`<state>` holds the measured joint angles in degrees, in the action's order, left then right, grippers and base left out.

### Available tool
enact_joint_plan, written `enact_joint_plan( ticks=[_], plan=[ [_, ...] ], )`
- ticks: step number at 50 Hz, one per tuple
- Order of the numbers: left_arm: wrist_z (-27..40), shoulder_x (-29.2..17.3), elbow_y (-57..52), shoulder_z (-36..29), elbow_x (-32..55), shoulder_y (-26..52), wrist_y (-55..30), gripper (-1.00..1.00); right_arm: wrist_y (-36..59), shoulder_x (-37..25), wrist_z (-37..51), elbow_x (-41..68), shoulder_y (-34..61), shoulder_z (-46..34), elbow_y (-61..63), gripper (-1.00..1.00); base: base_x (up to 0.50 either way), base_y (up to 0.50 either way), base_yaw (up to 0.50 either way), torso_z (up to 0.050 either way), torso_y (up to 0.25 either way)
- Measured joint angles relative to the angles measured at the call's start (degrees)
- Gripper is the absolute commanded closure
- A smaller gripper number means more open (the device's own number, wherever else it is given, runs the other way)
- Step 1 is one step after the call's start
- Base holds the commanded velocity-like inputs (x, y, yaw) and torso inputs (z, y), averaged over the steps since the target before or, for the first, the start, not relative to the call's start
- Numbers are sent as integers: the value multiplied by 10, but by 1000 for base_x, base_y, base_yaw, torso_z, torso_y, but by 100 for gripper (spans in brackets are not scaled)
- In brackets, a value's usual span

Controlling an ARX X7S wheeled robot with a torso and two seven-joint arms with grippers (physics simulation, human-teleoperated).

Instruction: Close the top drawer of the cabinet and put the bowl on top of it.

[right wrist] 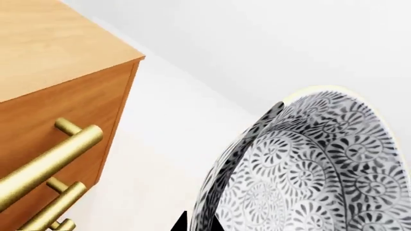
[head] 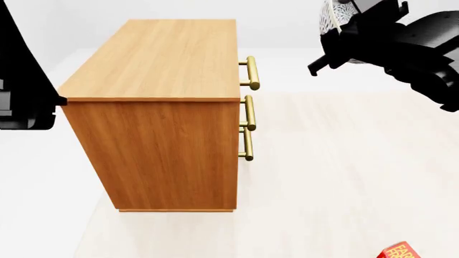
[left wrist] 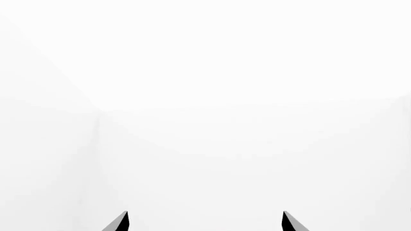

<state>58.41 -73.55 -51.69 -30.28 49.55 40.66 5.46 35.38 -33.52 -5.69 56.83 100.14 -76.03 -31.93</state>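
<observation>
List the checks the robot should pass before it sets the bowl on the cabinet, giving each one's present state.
1. Top drawer shut flush: ok.
2. Bowl held by right gripper: ok, lifted beside the cabinet.
3. Cabinet top bare for landing: ok.
4. Bowl above the top: not ok, off to the handle side.
5. Left gripper out of the way: ok, open, facing blank white.
6. Grip security: cannot tell.

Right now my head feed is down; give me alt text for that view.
The right hand holds the bowl raised beside the cabinet, level with its bare top. All three drawers look shut, brass handles facing right.
</observation>
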Motion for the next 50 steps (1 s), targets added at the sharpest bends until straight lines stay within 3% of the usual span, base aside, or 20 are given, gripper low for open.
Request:
enact_joint_plan(
  ticks=[22, 36, 50],
  plan=[
    [-1, 1, 0, 2, -1, -4, 1, -100, -9, 10, -10, -6, 5, 2, 5, 100, 0, 0, 0, 0, 0],
    [-3, 3, 3, 4, 0, -5, 0, -100, -137, 178, -201, -101, 41, -7, -275, 100, 0, 0, 0, 0, 1],
    [-6, 8, 6, 4, 0, -4, -2, -100, -188, 290, -346, -289, 42, 165, -394, 100, 0, 0, 0, 0, 1]
  ],
)
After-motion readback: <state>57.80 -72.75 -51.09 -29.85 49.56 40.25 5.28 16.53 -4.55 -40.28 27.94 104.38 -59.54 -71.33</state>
